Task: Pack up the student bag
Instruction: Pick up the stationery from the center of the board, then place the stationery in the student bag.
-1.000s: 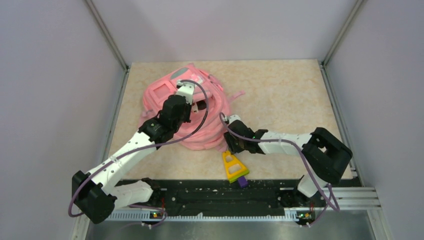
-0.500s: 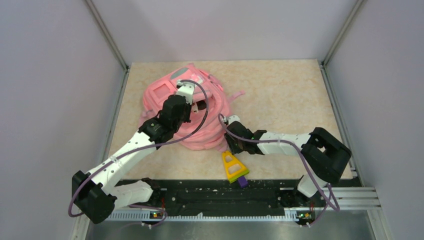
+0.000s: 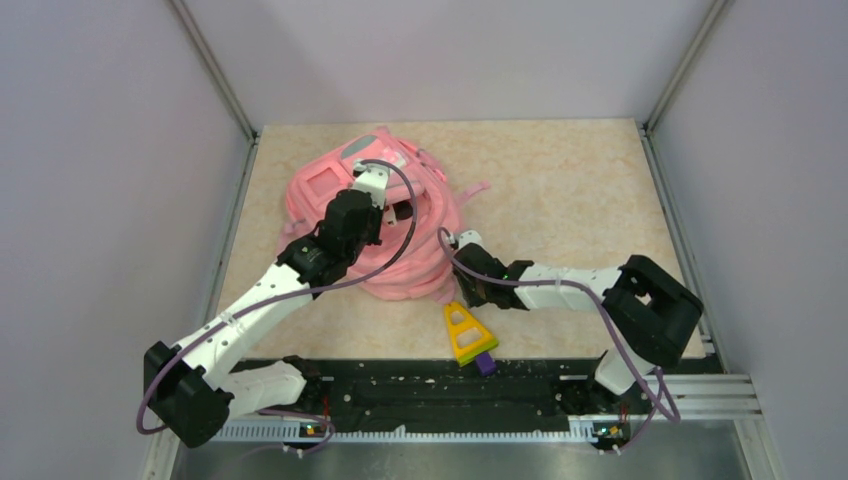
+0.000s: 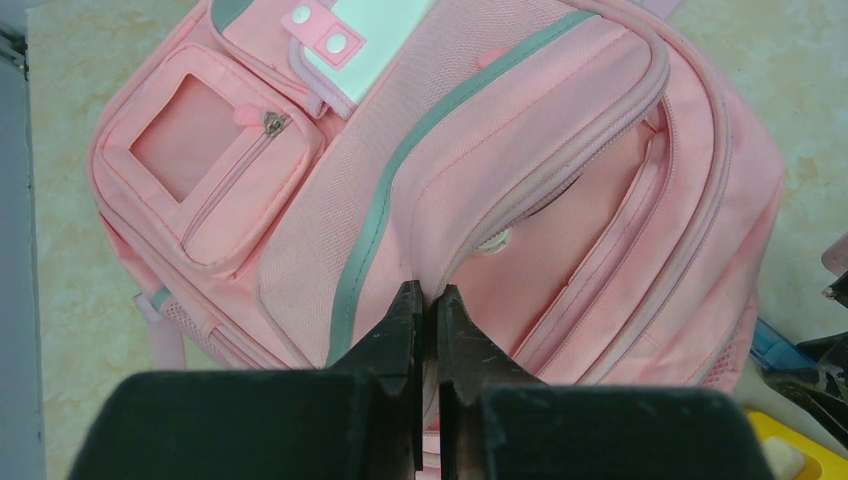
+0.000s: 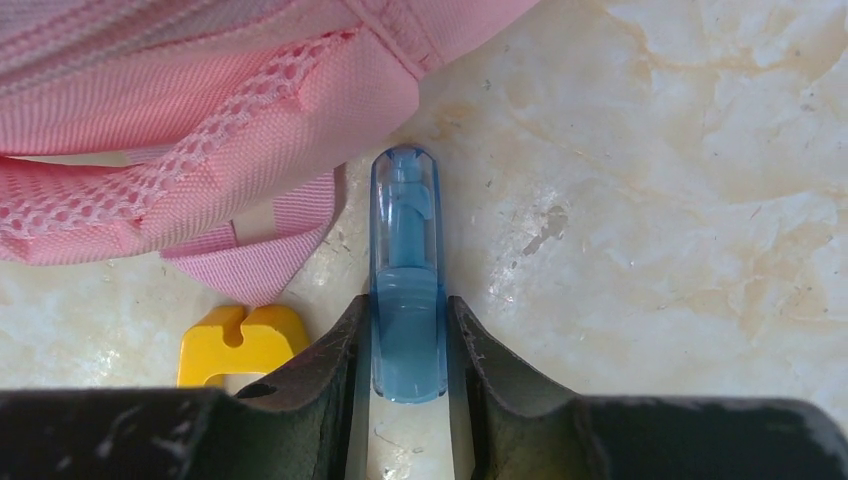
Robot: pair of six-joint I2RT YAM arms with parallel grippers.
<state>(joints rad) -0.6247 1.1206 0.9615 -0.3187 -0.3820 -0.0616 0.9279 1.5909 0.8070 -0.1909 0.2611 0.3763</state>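
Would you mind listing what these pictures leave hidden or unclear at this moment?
- Right wrist view: the right gripper straddles the rear end of the blue pen; whether its fingers already press it is unclear.
- Left wrist view: the inside of the student bag is hidden by its own flap.
- Top view: the purple object is mostly covered by the yellow triangle and too small to identify.

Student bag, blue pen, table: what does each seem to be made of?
The student bag looks like matte pink woven fabric: the weave, stitched seams and a mesh side panel all show. The blue pen looks like glossy translucent plastic, since its inner part shows through. The table is marble-patterned and smooth with a slight sheen; whether it is stone or laminate I cannot tell.
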